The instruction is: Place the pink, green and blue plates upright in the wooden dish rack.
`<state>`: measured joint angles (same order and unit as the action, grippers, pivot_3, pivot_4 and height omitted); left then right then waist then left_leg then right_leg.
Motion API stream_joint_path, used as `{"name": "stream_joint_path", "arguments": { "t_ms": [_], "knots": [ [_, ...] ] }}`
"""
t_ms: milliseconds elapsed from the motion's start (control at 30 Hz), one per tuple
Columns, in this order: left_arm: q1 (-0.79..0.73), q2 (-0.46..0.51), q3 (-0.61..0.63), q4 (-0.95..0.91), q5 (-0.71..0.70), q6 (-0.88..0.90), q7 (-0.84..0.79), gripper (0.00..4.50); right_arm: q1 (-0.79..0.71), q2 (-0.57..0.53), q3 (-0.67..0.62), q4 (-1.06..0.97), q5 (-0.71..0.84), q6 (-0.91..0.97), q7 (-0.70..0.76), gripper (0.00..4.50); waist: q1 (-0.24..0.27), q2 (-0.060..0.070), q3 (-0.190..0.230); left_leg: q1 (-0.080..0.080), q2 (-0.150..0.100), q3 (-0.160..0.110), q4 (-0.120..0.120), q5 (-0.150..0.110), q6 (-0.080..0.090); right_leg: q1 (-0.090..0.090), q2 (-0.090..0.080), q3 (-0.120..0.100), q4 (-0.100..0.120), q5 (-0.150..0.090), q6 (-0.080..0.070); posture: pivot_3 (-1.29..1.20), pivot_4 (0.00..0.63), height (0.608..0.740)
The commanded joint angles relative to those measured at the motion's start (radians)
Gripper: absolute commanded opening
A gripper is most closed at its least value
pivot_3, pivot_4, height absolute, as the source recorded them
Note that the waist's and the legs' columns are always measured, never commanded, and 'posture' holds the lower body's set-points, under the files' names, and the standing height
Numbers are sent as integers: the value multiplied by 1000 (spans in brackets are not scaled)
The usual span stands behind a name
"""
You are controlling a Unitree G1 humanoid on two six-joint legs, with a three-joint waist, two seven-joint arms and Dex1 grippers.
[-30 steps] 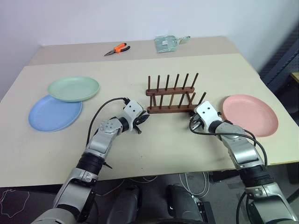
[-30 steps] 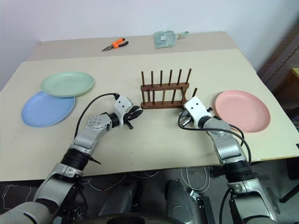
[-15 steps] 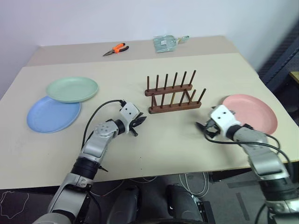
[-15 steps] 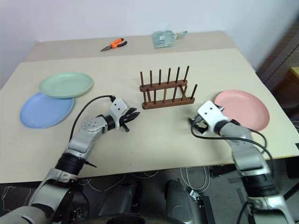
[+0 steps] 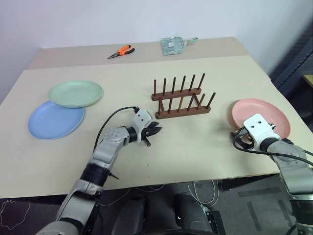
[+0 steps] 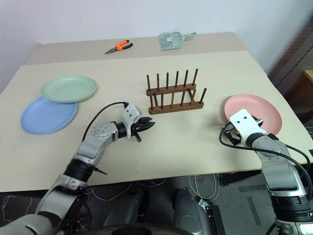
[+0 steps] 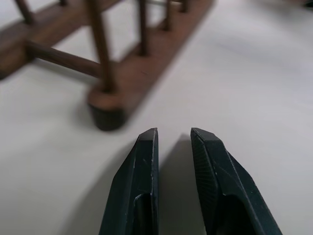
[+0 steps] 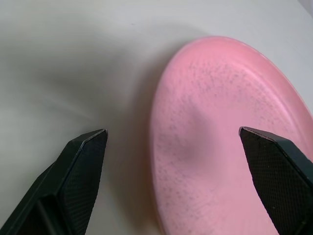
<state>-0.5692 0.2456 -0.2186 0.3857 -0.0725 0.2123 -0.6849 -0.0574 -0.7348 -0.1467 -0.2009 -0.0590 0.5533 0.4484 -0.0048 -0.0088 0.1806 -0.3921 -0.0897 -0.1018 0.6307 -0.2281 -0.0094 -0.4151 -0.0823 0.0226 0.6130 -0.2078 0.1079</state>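
Wooden dish rack (image 5: 182, 98) stands empty; pink plate (image 5: 264, 115) lies flat beside it.

A: Where does the wooden dish rack (image 5: 180, 98) stand?

B: Near the middle of the worktop (image 5: 205, 147), with nothing between its pegs. The left pincer (image 5: 153, 132) sits just before its left end, close to the rail's foot but apart from it.

A: And the plates?

B: All flat on the worktop. The pink plate (image 5: 266, 114) lies well to the rack's right; the right pincer (image 5: 240, 139) is at its near left edge, one finger over the plate, the other over the worktop. The green plate (image 5: 76, 93) lies far left, overlapping the far edge of the blue plate (image 5: 54, 120).

A: Anything behind?

B: Pliers (image 5: 122, 51) and a packet (image 5: 173, 45) along the far edge.
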Motion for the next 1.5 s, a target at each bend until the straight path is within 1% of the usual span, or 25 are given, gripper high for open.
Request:
{"name": "stream_joint_path", "arguments": {
  "t_ms": [33,167,233,267,333,367,400,500,600,700,767,800,900,933,1033,1067,1133,1200,1267,1367,1500],
  "knots": [
    [-36,-3,32,91,26,-29,56,1022,-14,-9,-24,-11,-9,1,-10,4373,-2,0,0,0,0,0,0,0,0,0,0,0,0,0,0,0,150,738],
    [-24,11,44,90,21,-56,54,1022,-7,-9,-23,-10,-9,6,-7,4373,-5,0,0,0,0,0,0,0,0,0,0,0,0,0,1,0,150,738],
    [-4,23,49,54,9,-50,33,1022,-6,-7,-15,-10,-7,2,-2,3874,-6,0,0,0,0,0,0,0,0,0,0,0,0,0,1,0,150,738],
    [11,29,51,21,-3,-46,14,1022,-7,-4,-14,-10,-5,1,-2,3562,-8,0,0,0,0,0,0,0,0,0,0,0,0,0,1,0,150,738],
    [41,40,52,-45,-25,-36,-18,1022,-11,2,-13,-4,-1,2,-3,2617,-8,0,0,0,0,0,-1,0,0,0,0,0,0,0,1,0,150,738],
    [59,45,51,-83,-36,-27,-32,1022,-14,2,-13,2,0,1,-2,2050,-7,0,0,0,0,0,-1,0,0,0,0,0,0,0,1,0,150,738],
    [72,48,51,-109,-42,-20,-42,1022,-17,1,-12,5,0,1,-2,1597,-5,0,0,0,0,0,-1,0,0,0,0,0,0,0,0,0,150,738],
    [99,52,52,-167,-53,3,-56,1022,-27,-2,-11,16,-1,-3,-1,28,-2,0,0,0,0,0,0,0,0,0,-1,0,0,0,0,0,150,738],
    [144,56,53,-260,-82,36,-79,1022,-55,-14,-14,17,-11,-19,-9,28,-3,0,0,-1,0,0,0,0,0,0,-1,0,0,-1,1,0,150,738],
    [175,65,60,-331,-101,63,-86,1022,-110,-44,-34,-10,-23,-88,-15,28,-7,1,1,-1,0,0,-1,0,0,-1,-1,0,0,-1,1,0,150,738],
    [190,74,72,-372,-122,85,-92,1022,-184,-49,-77,-39,11,-113,-15,28,-10,2,2,-1,0,0,-1,0,0,-1,-1,1,0,-1,1,0,150,738],
    [198,81,79,-396,-138,95,-98,1022,-234,-29,-112,-63,69,-113,-7,28,-10,2,2,-1,0,0,0,0,0,-1,0,1,0,-1,1,0,150,738],
    [218,99,100,-463,-194,120,-125,1022,-403,80,-251,-173,386,23,25,28,-11,3,4,-1,1,1,-1,0,0,-2,0,1,0,-1,1,0,150,738],
    [222,104,104,-483,-213,130,-138,1022,-451,121,-301,-212,546,107,25,28,-8,2,5,-1,1,0,-1,0,0,-3,1,1,0,-1,1,0,150,738],
    [225,113,104,-521,-255,154,-164,1022,-510,194,-379,-277,896,263,19,28,3,0,4,-3,1,-5,-2,0,0,-2,1,-2,0,-1,0,0,150,738],
    [224,114,100,-530,-263,157,-171,1022,-520,212,-385,-283,979,287,9,28,7,-1,4,-4,1,-6,-1,0,0,-2,0,-3,-1,0,0,0,150,738],
    [219,112,92,-540,-272,163,-174,1022,-543,243,-386,-268,1093,311,-28,28,13,0,5,-5,0,-6,-1,0,1,-2,-1,-3,-2,-1,0,0,150,738],
    [215,107,84,-544,-274,167,-168,1022,-562,265,-374,-229,1152,315,-60,28,15,0,5,-8,-1,-5,1,0,1,-5,-2,-2,-2,-2,-3,0,150,738],
    [212,103,75,-545,-269,166,-161,1022,-567,272,-354,-176,1163,307,-62,28,15,0,5,-12,-1,-4,2,0,1,-10,-2,-2,-1,-1,-3,0,150,738],
    [214,101,65,-552,-265,167,-157,1022,-569,268,-331,-91,1151,290,-42,28,15,0,5,-13,-1,-4,1,0,1,-11,-1,-2,-1,0,-1,0,150,738],
    [222,103,58,-565,-265,172,-152,1022,-572,268,-327,4,1187,296,1,28,13,1,5,-13,-1,-4,1,0,1,-12,-1,-2,0,0,-1,0,150,738]
  ]
}}
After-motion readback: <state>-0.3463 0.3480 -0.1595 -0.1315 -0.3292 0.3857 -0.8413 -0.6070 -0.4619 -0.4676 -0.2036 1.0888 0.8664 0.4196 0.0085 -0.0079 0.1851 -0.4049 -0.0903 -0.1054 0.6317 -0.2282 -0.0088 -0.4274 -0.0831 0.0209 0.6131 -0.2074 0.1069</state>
